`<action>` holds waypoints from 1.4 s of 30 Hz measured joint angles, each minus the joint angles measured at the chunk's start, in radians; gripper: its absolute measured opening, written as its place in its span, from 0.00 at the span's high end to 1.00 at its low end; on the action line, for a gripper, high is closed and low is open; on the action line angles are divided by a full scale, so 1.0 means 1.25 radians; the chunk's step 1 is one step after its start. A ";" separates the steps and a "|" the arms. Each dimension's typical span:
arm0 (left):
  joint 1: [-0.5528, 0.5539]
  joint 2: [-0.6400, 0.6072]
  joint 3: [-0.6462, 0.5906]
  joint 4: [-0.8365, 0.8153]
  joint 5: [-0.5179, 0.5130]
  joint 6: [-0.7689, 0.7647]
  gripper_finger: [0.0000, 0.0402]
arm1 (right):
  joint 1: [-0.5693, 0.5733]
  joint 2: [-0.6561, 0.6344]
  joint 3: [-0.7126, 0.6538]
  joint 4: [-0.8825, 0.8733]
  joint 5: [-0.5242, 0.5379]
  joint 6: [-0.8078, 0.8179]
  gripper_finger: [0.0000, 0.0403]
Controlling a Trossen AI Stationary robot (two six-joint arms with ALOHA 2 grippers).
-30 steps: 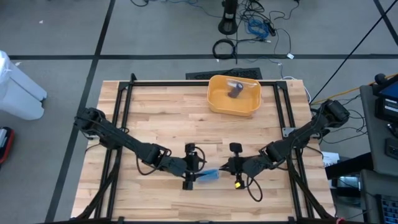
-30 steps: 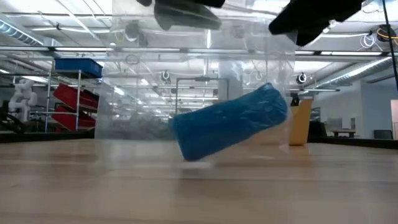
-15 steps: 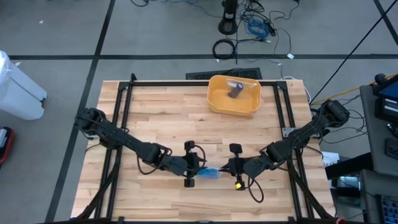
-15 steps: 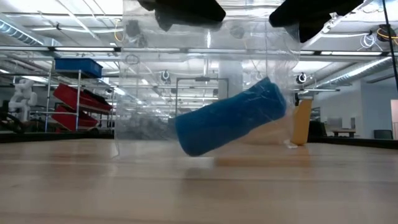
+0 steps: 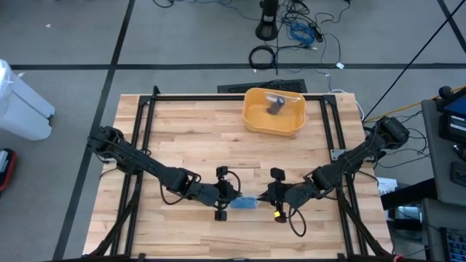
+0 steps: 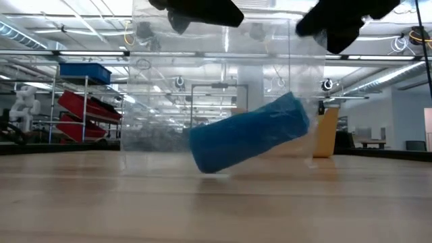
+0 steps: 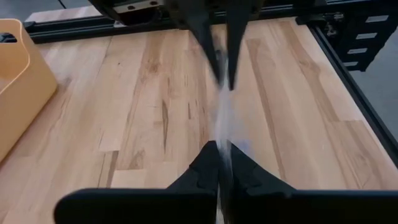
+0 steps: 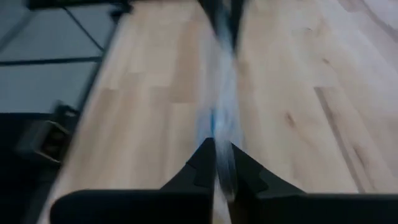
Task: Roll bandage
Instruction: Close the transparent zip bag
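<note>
Wooden planks make up the desk [image 5: 189,138], framed by black rails, with a grey floor and loose cables beyond its far edge. Near that far edge, a little right of centre, sits a yellow bin [image 5: 274,111] with a small dark object inside it.

Both arms reach in toward the middle of the near edge. Between them hangs a clear plastic bag [image 6: 216,88], held upright by its top edge, its bottom at the desk surface. Inside the bag lies the blue bandage [image 6: 248,133], a rolled cylinder tilted with its right end higher, resting low in the bag.

The left tool [image 5: 234,193] is closed on the bag's top edge at the left side; in the left wrist view its fingers [image 7: 205,171] are pressed together with the thin plastic running edge-on between them. The right tool [image 5: 266,194] is clamped on the same top edge at the right side; in the right wrist view its fingers [image 8: 200,167] are likewise together on the plastic sheet. The two tools face each other, near but apart, with the bag stretched between them.

From the low view, the room behind shows a ceiling with light strips, a rack with red and blue bins [image 6: 84,94] at the left, and the yellow bin seen through the bag at the right.
</note>
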 joint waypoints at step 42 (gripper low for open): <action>-0.139 -0.085 0.000 0.083 -0.162 -0.037 1.00 | 0.164 0.194 -0.057 0.213 0.417 -0.041 0.57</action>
